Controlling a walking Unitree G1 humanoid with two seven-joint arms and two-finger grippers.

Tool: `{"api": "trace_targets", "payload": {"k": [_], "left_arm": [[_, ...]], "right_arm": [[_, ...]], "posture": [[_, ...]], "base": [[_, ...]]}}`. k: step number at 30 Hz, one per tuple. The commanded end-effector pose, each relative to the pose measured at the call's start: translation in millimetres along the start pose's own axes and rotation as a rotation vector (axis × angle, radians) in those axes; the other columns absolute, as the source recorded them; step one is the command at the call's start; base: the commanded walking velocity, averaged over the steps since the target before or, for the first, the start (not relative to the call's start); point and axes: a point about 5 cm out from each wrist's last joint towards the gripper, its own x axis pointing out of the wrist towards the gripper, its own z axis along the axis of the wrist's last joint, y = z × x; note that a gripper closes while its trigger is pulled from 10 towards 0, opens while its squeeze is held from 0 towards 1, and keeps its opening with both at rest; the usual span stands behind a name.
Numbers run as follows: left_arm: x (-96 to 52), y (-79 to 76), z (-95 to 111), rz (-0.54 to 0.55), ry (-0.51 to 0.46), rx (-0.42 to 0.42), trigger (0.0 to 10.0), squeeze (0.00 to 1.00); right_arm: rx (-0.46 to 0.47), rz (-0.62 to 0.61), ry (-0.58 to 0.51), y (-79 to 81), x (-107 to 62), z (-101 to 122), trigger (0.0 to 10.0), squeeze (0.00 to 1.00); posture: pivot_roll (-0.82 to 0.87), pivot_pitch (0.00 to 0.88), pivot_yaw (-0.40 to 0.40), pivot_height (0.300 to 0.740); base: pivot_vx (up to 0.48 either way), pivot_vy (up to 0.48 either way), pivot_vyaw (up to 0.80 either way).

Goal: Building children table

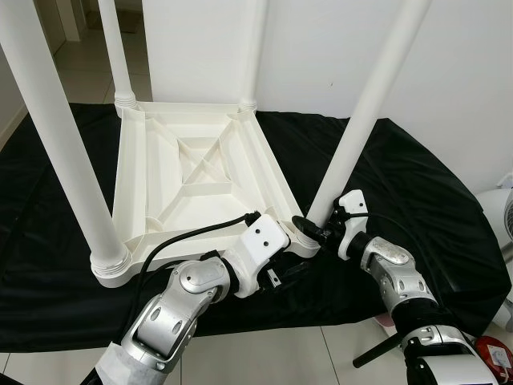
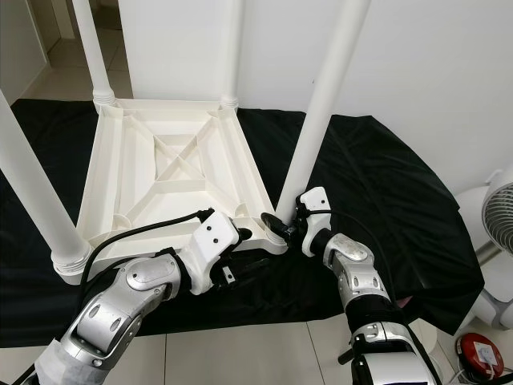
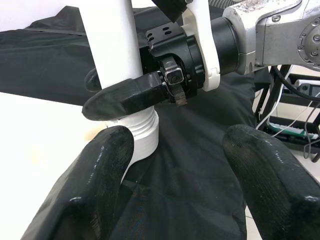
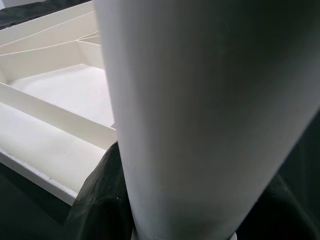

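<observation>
A white children's table (image 1: 192,172) lies upside down on a black cloth (image 1: 433,184), its four legs pointing up. My right gripper (image 1: 314,228) is shut on the near-right leg (image 1: 365,120) just above its threaded base at the table's corner. In the left wrist view one of its fingers (image 3: 125,97) wraps the front of the leg (image 3: 110,40). My left gripper (image 3: 175,175) stands open just below that corner, over the cloth, with nothing between its fingers. The right wrist view shows the leg (image 4: 210,100) up close, with the ribbed underside (image 4: 60,100) beside it.
The near-left leg (image 1: 64,136) rises tall at my left. Two far legs (image 1: 116,48) stand by the white wall. A white fan (image 2: 497,216) and a red object (image 2: 481,353) sit on the tiled floor at the right.
</observation>
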Motion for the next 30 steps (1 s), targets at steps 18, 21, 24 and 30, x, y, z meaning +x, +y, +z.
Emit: {"api": "trace_targets", "payload": {"k": [18,21,24,30], "left_arm": [[-1.2,-0.7,2.2,-0.053,-0.006,0.019,10.0,0.0],[-0.1,0.9,3.8,-0.054,-0.009,0.026,10.0,0.0],[0.5,2.5,5.0,-0.056,-0.012,0.03,10.0,0.0],[1.0,6.7,5.7,-0.05,-0.015,0.038,10.0,0.0]], "right_arm": [[0.062,-0.253,-0.027,17.6,-5.7,-12.2,10.0,0.0],[0.15,-0.37,-0.062,34.6,-1.2,-9.5,10.0,0.0],[0.199,-0.491,-0.075,40.9,-0.7,-7.6,10.0,0.0],[0.179,-0.775,-0.025,49.1,-7.9,-8.0,10.0,0.0]], "posture": [[0.01,0.0,-0.12,0.74],[0.0,0.0,-0.116,0.74],[0.0,0.0,-0.113,0.74],[0.0,0.0,-0.117,0.74]], "base": [[0.0,0.0,0.0],[0.0,0.0,0.0],[0.0,0.0,0.0],[0.0,0.0,0.0]]}}
